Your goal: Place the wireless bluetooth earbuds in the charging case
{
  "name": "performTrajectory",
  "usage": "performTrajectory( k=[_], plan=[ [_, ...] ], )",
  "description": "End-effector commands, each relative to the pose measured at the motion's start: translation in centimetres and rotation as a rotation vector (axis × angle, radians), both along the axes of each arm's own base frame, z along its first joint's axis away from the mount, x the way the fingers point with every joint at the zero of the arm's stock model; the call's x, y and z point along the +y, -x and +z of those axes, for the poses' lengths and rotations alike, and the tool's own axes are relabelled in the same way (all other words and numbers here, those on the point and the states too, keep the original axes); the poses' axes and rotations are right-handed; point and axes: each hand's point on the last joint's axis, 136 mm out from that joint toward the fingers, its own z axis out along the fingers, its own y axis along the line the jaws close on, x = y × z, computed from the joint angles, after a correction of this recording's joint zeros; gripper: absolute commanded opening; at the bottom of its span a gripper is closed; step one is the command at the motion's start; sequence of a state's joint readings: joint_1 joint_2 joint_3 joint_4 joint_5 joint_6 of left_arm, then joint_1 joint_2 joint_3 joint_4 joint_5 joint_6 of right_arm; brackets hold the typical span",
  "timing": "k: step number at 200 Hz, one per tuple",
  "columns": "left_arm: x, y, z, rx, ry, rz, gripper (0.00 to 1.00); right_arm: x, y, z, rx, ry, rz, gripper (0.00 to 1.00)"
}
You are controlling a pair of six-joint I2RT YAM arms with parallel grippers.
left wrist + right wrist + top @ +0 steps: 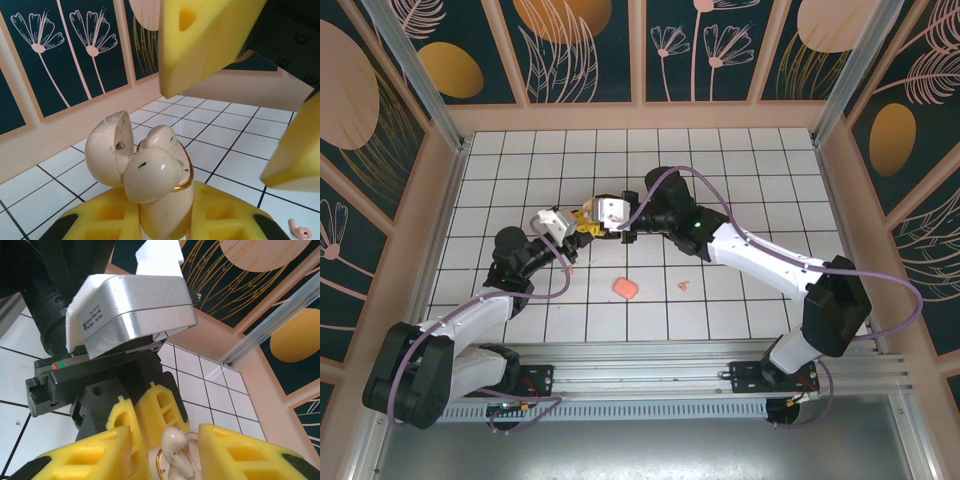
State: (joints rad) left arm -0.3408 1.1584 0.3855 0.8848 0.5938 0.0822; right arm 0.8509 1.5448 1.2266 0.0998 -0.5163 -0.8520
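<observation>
Over the table [740, 170], clenching the left gripper [582, 228] round the open charging case [162, 212]; holding the right gripper [167, 445] spread astride earbuds [150, 175] perching in its mouth; judging these light, glossy, slippery, pinching gently across the bulb

The cream charging case [107, 150] stands open and upright, two cream earbuds [151, 175] in its mouth, a pink earbud [299, 231] apart.
</observation>
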Motion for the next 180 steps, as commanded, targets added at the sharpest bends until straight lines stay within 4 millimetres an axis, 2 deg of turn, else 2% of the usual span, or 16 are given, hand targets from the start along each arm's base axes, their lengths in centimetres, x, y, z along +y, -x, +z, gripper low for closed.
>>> performTrajectory(
  k=[1,43,134,180],
  plan=[
    [-0.4,0.3,1.4,-0.039,0.01,-0.025,0.02,0.9,-0.4,1.7,-0.051,-0.035,0.007,0.4],
    [-0.4,0.5,1.4,-0.041,0.01,-0.028,0.02,1.2,-0.8,1.4,-0.046,-0.024,0.007,0.39],
    [-0.4,0.6,1.5,-0.05,0.007,-0.029,0.02,1.8,-2.0,-0.4,-0.025,0.034,-0.028,0.35],
    [-0.3,0.6,1.8,-0.056,0.007,-0.026,0.02,1.8,-2.5,-1.2,-0.011,0.067,-0.049,0.27]
  ],
)
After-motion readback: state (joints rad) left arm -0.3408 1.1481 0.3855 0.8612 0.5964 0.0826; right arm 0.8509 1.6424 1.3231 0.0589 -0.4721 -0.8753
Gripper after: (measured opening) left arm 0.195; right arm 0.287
